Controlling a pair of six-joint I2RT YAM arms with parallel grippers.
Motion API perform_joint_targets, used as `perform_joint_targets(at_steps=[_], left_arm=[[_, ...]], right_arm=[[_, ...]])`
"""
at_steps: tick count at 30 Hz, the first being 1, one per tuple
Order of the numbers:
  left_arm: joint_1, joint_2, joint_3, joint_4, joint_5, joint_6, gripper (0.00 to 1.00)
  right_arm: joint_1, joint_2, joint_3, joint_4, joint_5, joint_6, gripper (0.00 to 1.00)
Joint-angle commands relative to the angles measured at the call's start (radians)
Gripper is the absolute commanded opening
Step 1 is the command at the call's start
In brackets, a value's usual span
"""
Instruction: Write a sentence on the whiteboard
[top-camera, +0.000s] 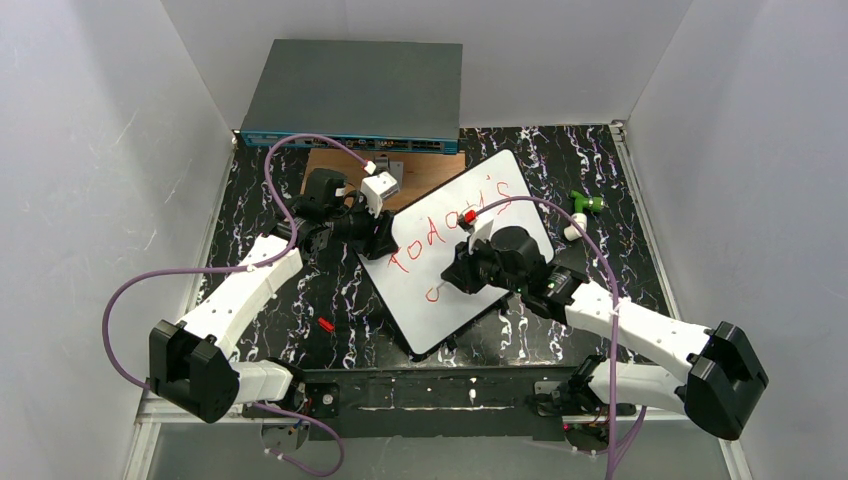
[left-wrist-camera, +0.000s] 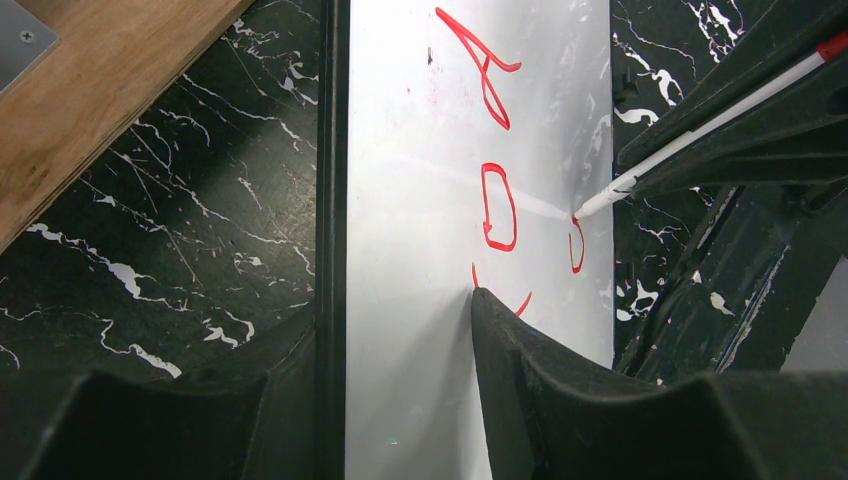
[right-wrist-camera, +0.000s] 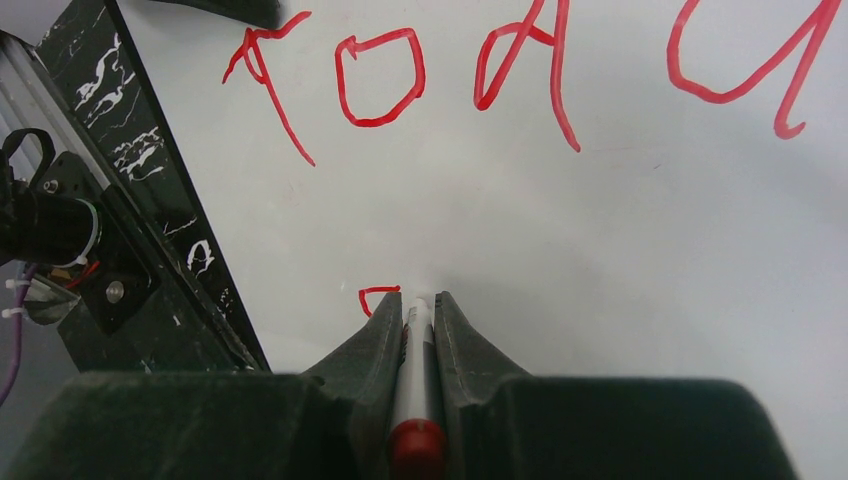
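Note:
The whiteboard (top-camera: 505, 190) lies tilted on the black marbled table, with red letters reading roughly "TODAY'S" across it. My right gripper (top-camera: 465, 268) is shut on a white marker with a red cap (top-camera: 472, 222). In the right wrist view the marker (right-wrist-camera: 414, 365) sits between the fingers, and its tip touches the board (right-wrist-camera: 620, 250) beside a short red stroke (right-wrist-camera: 375, 295). My left gripper (top-camera: 385, 237) is closed on the board's left edge. One fingertip (left-wrist-camera: 500, 330) rests on the white surface (left-wrist-camera: 420, 150); the other is behind the board's edge. The marker (left-wrist-camera: 700, 135) shows there too.
A grey network switch (top-camera: 355, 95) stands at the back, with a brown wooden plate (top-camera: 430, 172) and a grey metal bracket before it. A green and white piece (top-camera: 582, 205) lies right of the board. A small red piece (top-camera: 326, 324) lies at the left front. Purple cables loop around both arms.

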Motion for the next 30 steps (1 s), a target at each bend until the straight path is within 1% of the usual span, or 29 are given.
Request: perform_joint_targets(at_steps=[1, 4, 15, 30], left_arm=[[-0.036, -0.039, -0.009, -0.051, 0.052, 0.085, 0.0], [-0.036, -0.039, -0.008, -0.051, 0.05, 0.086, 0.0], [-0.036, -0.036, -0.009, -0.051, 0.044, 0.089, 0.0], [-0.036, -0.032, -0.012, -0.054, 0.046, 0.091, 0.0]], right_arm=[[-0.015, 0.028, 0.039, 0.037, 0.066, -0.039, 0.01], [-0.015, 0.032, 0.036, 0.046, 0.033, -0.024, 0.01], [-0.014, 0.056, 0.05, 0.065, -0.002, -0.015, 0.01], [-0.015, 0.059, 0.041, 0.084, 0.003, -0.012, 0.01]])
